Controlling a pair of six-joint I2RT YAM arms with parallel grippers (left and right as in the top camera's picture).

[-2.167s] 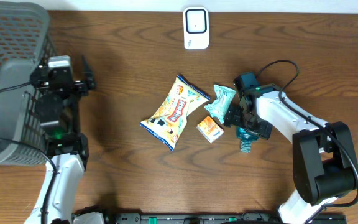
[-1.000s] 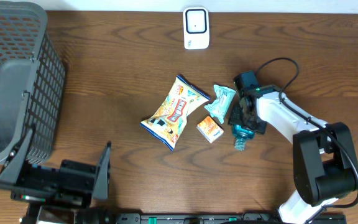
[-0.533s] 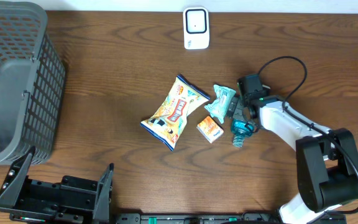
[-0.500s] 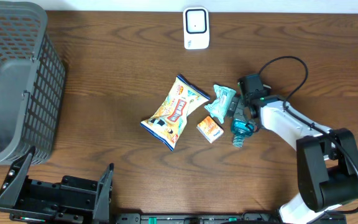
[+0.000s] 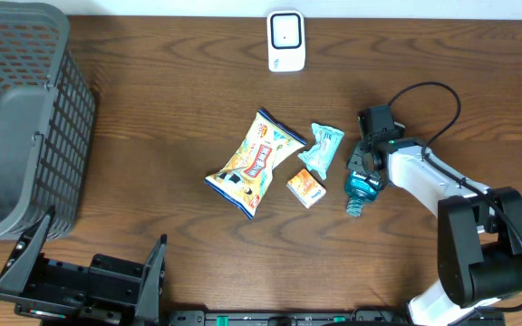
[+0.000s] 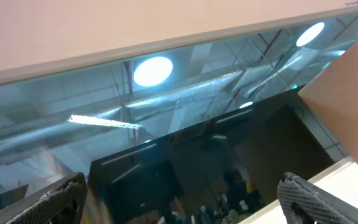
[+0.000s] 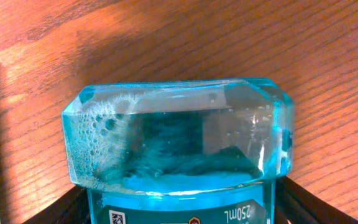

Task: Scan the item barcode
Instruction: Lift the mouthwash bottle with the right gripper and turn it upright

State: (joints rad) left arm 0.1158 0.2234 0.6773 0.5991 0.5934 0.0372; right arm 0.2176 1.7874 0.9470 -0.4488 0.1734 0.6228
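while lying on table (image 5: 170, 109), mouthwash bottle (image 7: 179, 137) sits inside right gripper (image 5: 364, 167), pinched at sides; left gripper (image 6: 182, 199) spread wide.

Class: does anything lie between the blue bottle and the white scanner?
Almost nothing: bare table most of the way. Only the teal packet, just left of the blue bottle, has a corner near that line to the scanner. The snack bag and orange box lie further left.
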